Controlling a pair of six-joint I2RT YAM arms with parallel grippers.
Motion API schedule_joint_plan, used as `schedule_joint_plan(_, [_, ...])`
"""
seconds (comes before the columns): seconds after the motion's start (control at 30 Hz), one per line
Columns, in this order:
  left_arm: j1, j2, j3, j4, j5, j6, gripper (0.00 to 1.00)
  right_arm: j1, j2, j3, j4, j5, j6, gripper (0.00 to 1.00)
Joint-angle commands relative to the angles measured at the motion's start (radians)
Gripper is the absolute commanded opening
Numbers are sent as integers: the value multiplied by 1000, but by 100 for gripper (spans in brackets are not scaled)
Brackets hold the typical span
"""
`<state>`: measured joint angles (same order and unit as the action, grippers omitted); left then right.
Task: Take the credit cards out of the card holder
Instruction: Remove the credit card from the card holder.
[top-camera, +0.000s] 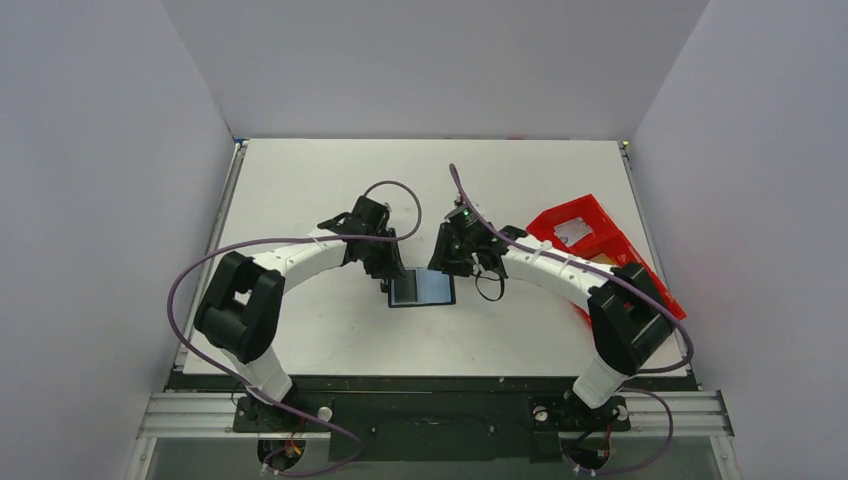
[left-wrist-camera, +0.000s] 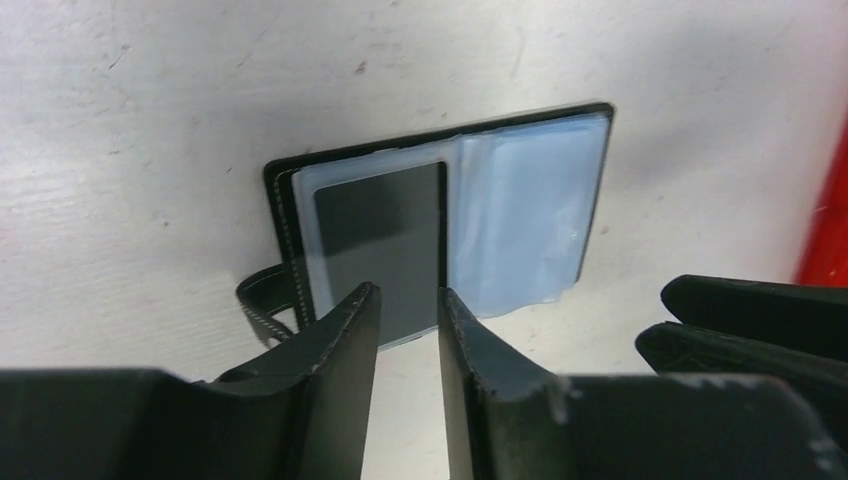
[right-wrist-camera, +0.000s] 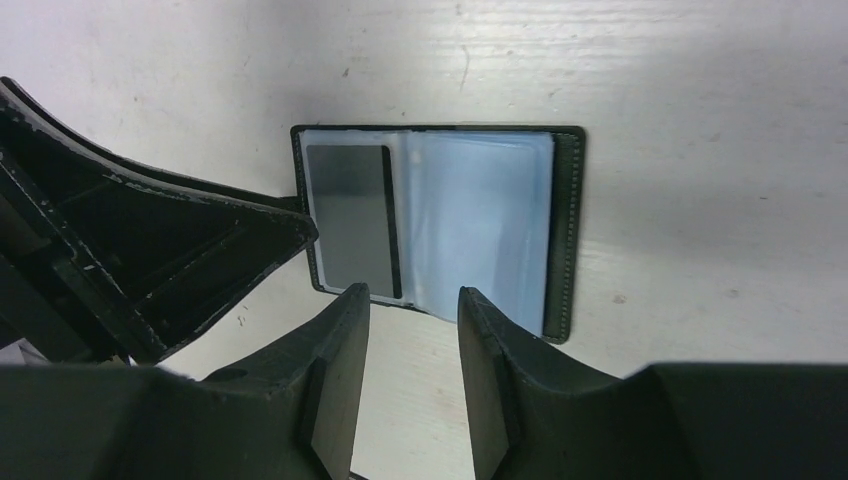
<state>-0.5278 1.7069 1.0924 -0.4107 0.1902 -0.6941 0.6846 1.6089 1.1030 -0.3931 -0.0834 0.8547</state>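
Both left fingers at the card holder's edge; right fingers crowd alongside.

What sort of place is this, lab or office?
Likely a lab test cell: plain white walls box in a white table, left arm and right arm bolt to an aluminium rail, with a card holder and red tray as props.

No text, brand, number or sign is legible in any view. The dark card in the open card holder, mid-frame, shows a plain, unmarked face.
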Motion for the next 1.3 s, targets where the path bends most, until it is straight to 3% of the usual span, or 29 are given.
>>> schedule_joint_plan(0.0, [20, -12, -23, 8, 3, 29, 22, 40, 69, 71, 46, -44, 22, 34])
schedule_joint_plan(0.13, [31, -5, -43, 15, 4, 35, 11, 55, 116, 89, 72, -67, 35, 34])
schedule_joint_plan(0.4, [34, 21, -53, 14, -12, 35, 0, 63, 182, 90, 120, -110, 57, 31])
schedule_joint_plan(1.27, [-3, 96, -49, 43, -25, -2, 0, 43, 277, 32, 207, -149, 81, 29])
